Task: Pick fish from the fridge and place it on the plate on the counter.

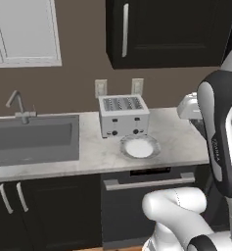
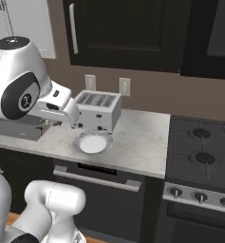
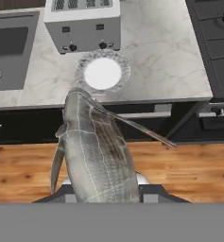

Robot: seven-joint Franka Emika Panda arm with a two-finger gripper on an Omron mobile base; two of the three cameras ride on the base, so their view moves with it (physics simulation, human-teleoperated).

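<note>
While the gripper held the fish, the plate sat near the toaster. Both rested on the counter.

the fish sits between the jaws of the gripper, its body reaching forward from them toward the counter. ahead of the jaws and past the fish's far end, the plate lies on the counter near its front edge. just beyond the plate, farther from the jaws, the toaster stands on the counter. the sink is set in the counter, ahead and left of the jaws. the stovetop lies ahead and right of them, beside the counter's end. below the jaws, nearer than the counter front, is the wooden floor.
</note>
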